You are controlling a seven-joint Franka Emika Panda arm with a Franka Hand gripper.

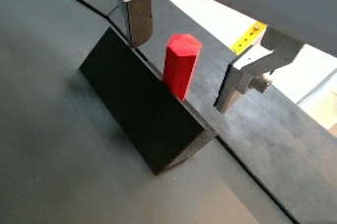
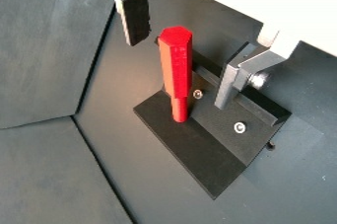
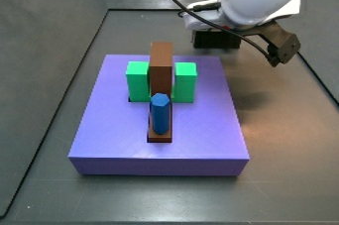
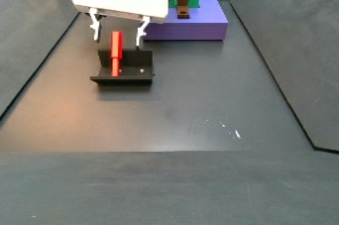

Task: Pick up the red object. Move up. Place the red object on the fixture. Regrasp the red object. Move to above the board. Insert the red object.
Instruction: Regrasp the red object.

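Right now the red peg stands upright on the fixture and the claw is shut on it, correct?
Not quite. The red peg does stand upright on the fixture, but the claw is open: both wrist views show gaps between its fingers and the peg.

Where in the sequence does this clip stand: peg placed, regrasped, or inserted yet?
Looks done: the red peg stands upright on the fixture, so pickup and placement seem finished. In hand: the gripper hangs open around the peg, fingers apart from it on either side, so the regrasp is not closed. Left: carrying it above the board and inserting it.
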